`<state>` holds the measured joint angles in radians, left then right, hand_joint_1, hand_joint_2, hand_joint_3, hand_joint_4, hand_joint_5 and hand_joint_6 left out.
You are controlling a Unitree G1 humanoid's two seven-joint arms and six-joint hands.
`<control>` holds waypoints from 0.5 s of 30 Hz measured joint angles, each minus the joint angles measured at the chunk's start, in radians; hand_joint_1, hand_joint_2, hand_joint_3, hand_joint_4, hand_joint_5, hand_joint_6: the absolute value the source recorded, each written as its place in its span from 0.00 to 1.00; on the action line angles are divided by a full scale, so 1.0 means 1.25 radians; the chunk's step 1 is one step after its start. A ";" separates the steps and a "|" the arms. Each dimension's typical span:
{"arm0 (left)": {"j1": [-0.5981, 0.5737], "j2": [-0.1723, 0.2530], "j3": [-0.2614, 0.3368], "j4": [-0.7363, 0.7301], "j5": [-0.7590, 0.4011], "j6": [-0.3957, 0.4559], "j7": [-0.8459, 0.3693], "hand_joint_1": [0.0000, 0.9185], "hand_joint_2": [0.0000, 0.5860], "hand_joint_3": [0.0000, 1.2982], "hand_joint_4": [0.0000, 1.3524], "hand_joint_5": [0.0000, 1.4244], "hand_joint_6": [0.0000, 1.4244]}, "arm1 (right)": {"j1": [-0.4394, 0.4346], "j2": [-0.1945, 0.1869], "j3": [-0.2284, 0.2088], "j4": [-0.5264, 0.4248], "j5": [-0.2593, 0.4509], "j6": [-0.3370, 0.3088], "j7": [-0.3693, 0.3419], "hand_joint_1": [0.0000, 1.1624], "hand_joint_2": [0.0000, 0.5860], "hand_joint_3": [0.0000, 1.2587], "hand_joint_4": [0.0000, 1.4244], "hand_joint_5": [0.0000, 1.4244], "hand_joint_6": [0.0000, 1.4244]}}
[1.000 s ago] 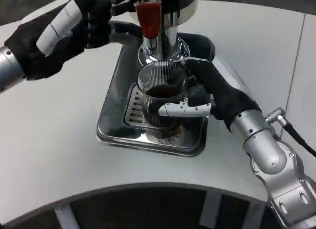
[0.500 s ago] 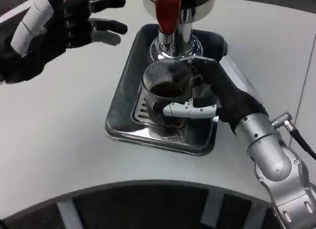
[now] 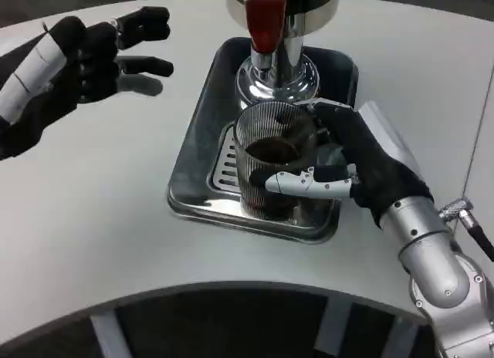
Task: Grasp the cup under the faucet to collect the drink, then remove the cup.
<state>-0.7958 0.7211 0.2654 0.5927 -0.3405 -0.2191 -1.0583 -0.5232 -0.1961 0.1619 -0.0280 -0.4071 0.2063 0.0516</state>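
Since 1 s ago: my left hand (image 3: 85,61) has come away from the dispenser (image 3: 279,34) and now sits over bare table (image 3: 93,242) to the tray's left; whole pic also shifted, so cam moved too. Cup (image 3: 275,169) looks slightly nearer the tray's front than before, same grip on it.

Head view, item by item:
- Left hand: holds nothing, fingers (image 3: 147,65) spread apart, pointing twd the dispenser, well apart from it.
- Right hand (image 3: 347,169): wrapped round the cup from its right side, thumb across the front, other fingers behind; firm hold.
- Cup: clear ribbed glass, upright, dark drink inside, partly full. Sits over the drain grate (image 3: 225,161), just in front of the faucet w/ red tap handle (image 3: 264,18). Can't tell if base touches the grate.
- Tray (image 3: 193,126): steel, rectangular, under dispenser and cup.
- Table: white, curved front edge.
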 measured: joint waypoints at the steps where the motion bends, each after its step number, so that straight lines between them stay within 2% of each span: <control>1: 0.010 0.003 0.000 -0.007 0.000 -0.005 0.001 0.00 0.19 0.09 0.02 0.11 0.15 | 0.004 0.000 0.000 -0.007 0.000 0.004 0.000 0.86 0.39 0.69 0.71 0.79 0.82; 15: 0.134 0.014 -0.006 -0.121 0.033 -0.070 0.037 0.00 0.19 0.07 0.00 0.06 0.08 | 0.044 0.001 -0.016 -0.071 0.003 0.045 0.002 0.87 0.37 0.69 0.72 0.80 0.84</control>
<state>-0.6284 0.7385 0.2577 0.4412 -0.2992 -0.3065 -1.0119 -0.4680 -0.1951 0.1418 -0.1162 -0.4030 0.2624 0.0535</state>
